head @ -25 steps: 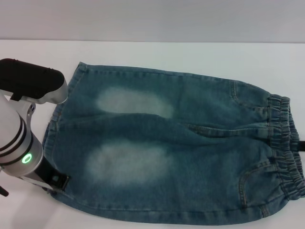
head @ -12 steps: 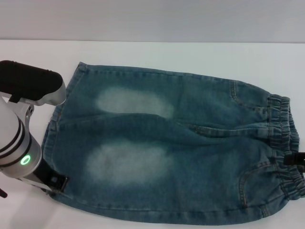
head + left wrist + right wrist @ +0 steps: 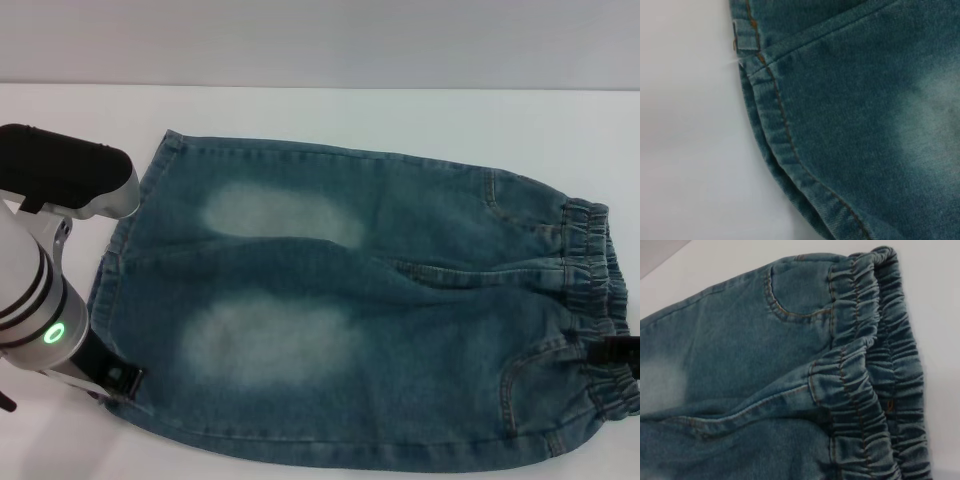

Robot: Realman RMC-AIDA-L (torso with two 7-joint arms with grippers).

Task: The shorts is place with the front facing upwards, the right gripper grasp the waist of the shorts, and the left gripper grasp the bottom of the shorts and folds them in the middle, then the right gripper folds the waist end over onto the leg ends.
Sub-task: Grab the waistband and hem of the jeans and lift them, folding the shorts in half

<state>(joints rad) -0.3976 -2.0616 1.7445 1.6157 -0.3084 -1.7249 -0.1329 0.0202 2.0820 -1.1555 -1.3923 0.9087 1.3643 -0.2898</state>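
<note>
The blue denim shorts lie flat and front up on the white table, with two pale faded patches. The ruffled waist is at the right and the straight bottom hems at the left. My left gripper, on the wrist with the green ring, sits at the near corner of the hem and partly covers it. Only the black tip of my right gripper shows, at the right edge against the near part of the waist. The left wrist view shows the stitched hem close up. The right wrist view shows the gathered waist and a pocket seam.
The white table runs bare behind the shorts to a grey wall. A strip of table lies beside the hem. The left arm's black and silver upper housing overhangs the far left of the hem.
The right gripper's tip has slid along the waistband toward the near edge of the table. The left arm and the shorts have barely moved.
</note>
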